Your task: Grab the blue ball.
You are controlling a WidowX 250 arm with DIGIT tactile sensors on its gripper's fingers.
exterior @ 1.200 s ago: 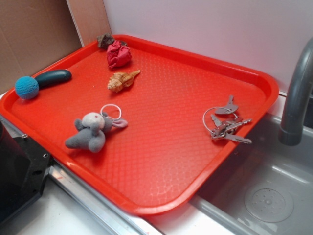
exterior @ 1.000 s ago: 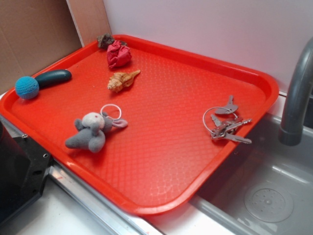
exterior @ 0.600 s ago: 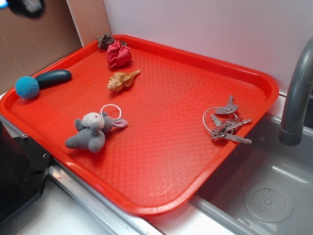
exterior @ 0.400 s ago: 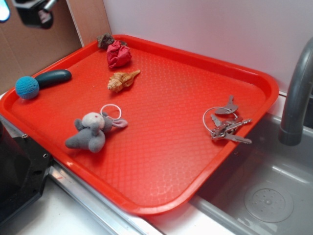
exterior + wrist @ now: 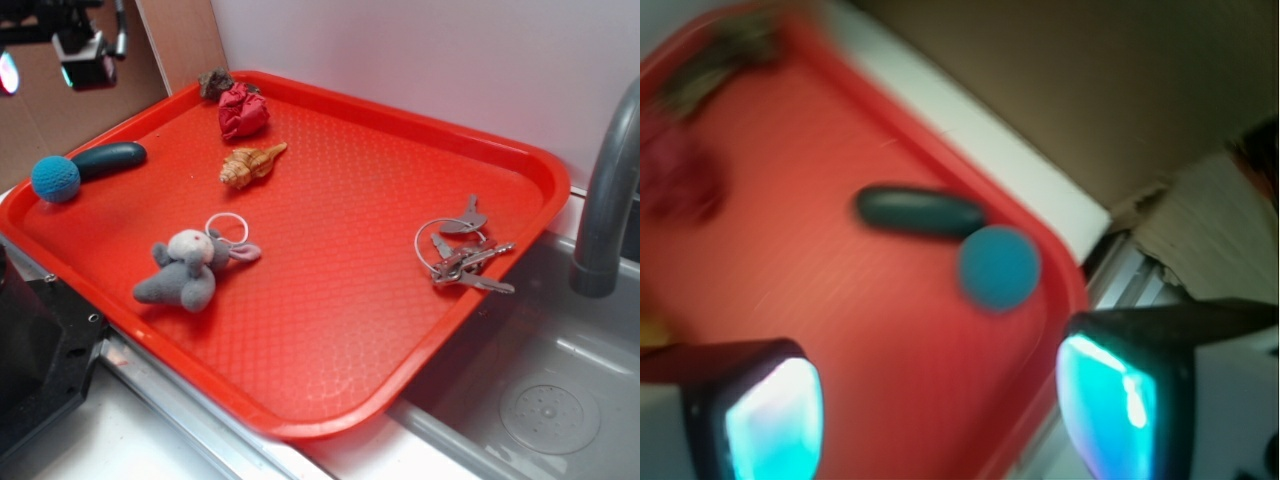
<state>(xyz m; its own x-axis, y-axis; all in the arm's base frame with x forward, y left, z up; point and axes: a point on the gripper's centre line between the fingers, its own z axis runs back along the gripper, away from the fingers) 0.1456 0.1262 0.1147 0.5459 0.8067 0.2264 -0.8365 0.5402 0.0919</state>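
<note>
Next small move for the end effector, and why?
Probably descend toward the blue ball, centring over it. The end effector is high above the tray's left corner, fingers spread, holding nothing. In the wrist view the ball sits ahead of the finger gap, touching the dark teal oblong, so approach from the ball's free side.

A red tray (image 5: 330,300) holds scattered things. The blue ball (image 5: 55,179) sits at its left rim, touching a dark teal oblong object (image 5: 108,157). The gripper (image 5: 62,42) hangs above, at the top left corner — mostly cut off, its jaws unreadable. A grey plush toy (image 5: 185,268) lies near the front edge — keys (image 5: 458,255) at the right.
</note>
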